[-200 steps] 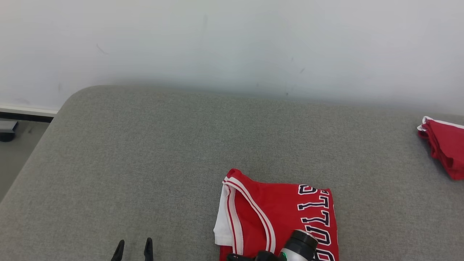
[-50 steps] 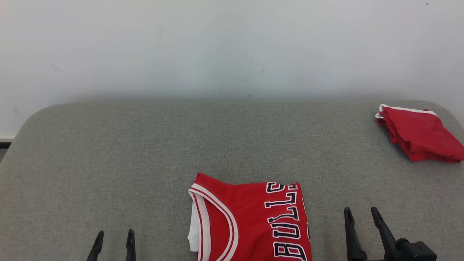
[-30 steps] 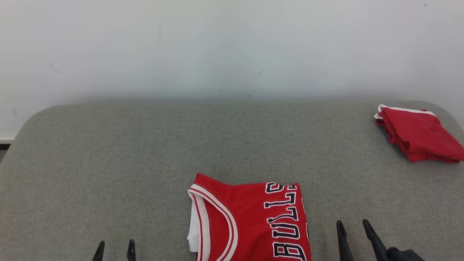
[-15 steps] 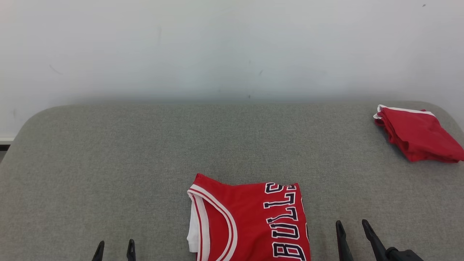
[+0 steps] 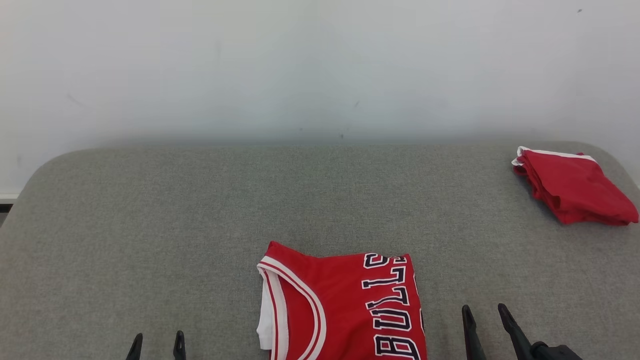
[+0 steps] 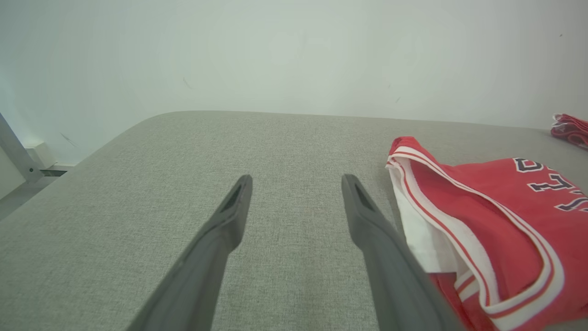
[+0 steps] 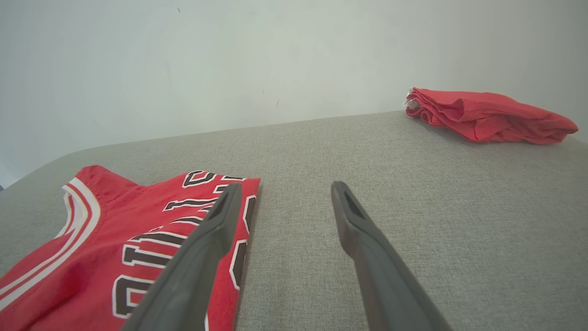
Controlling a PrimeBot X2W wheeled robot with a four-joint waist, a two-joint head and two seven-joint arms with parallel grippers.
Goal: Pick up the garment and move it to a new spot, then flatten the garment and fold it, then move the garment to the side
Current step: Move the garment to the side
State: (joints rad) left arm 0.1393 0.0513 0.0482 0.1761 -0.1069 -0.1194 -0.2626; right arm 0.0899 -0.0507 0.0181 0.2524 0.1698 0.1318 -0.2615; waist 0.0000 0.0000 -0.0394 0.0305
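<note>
Two sets of wide-open jaws are bracketing the folded red jersey, and I am weighing which arm should take it. The jersey is lying flat on the grey padded surface, at its near middle, straight in front of the robot. Its near end is running off the bottom of the head view, so I am unable to tell where it stops. Its long axis is appearing to run away from the robot, with the lettering reading along that line. The white-trimmed neckline is sitting on the robot's left side and the lettered edge on its right.

The left gripper is hovering to the left of the jersey, fingers spread wide with nothing between them, and a clear strip of grey cloth is separating it from the neckline edge. The right gripper is sitting just beside the lettered edge, likewise wide and empty, and I am judging it the nearer of the two. Neither is touching the fabric.

A second folded red garment is lying well apart at the far right corner. For setting the jersey aside, I am expecting the right arm to be reaching leftward, across the short axis, to catch that lettered edge.
</note>
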